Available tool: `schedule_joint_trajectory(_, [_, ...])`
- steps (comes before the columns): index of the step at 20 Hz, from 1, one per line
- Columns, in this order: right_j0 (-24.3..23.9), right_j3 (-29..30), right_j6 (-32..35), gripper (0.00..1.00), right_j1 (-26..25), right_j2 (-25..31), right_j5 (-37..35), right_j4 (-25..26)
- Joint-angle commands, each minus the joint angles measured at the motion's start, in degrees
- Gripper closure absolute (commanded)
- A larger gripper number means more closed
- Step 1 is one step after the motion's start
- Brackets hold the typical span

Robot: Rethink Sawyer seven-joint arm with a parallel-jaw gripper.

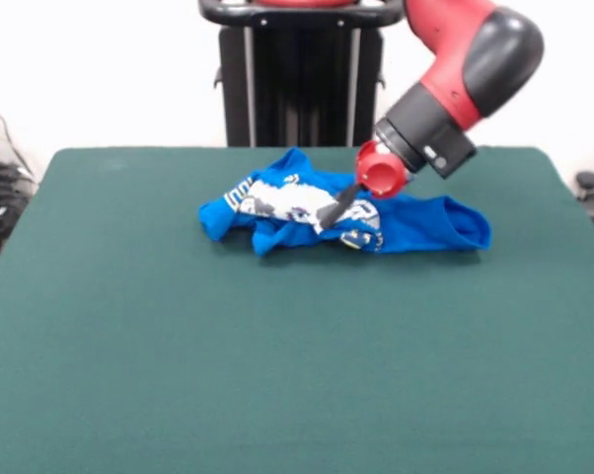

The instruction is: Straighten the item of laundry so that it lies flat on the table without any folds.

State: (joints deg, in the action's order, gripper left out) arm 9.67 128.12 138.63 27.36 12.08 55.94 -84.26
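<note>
Up front, closest to the camera, it's just a big stretch of bare dark green felt table [277,395], nothing on it at all. Further back, roughly centre and a bit toward the far edge, sits the blue T-shirt [425,225], bunched into a lumpy strip running left to right. The white pixel graphic and bits of the outlined lettering show on the crumpled middle and left part, folded over themselves, while the right end is a plainer blue flap lying lower and smoother.

Right on top of the crumpled middle is the gripper [334,209], a dark tip sticking down out of the red wrist cap, angled into the cloth about where the graphic is. Honestly can't tell if the fingers are spread or pinched together, they read as one dark sliver from here, and I can't say whether any fabric is actually caught.

Handling-wise, my guess: it's thin soft cotton, super light, zero stiffness, so it'll drape and drag rather than slide as one piece. The felt probably grips it a little, which could help when pulling an edge out. I'd pinch a single layer at an outer edge, like the right-hand flap or the left corner, not the thick wad in the middle, since grabbing there likely lifts several layers together and just moves the folds around.
</note>
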Motion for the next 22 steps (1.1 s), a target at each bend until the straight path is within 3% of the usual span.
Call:
schedule_joint_trajectory(1, [-2.2,0.5,-37.2,0.0,8.8,-1.2,-12.5,-0.9])
schedule_joint_trajectory(6, [-3.0,0.2,-49.9,0.0,11.8,-0.6,-15.8,-6.7])
schedule_joint_trajectory(16, [-6.2,0.5,-58.5,0.0,13.8,1.1,-19.0,-8.0])
schedule_joint_trajectory(18, [-7.0,-1.3,-57.0,0.0,12.0,0.1,-18.8,-4.2])
schedule_joint_trajectory(22, [-8.3,-5.9,-48.7,0.0,4.7,-2.8,-17.4,8.3])
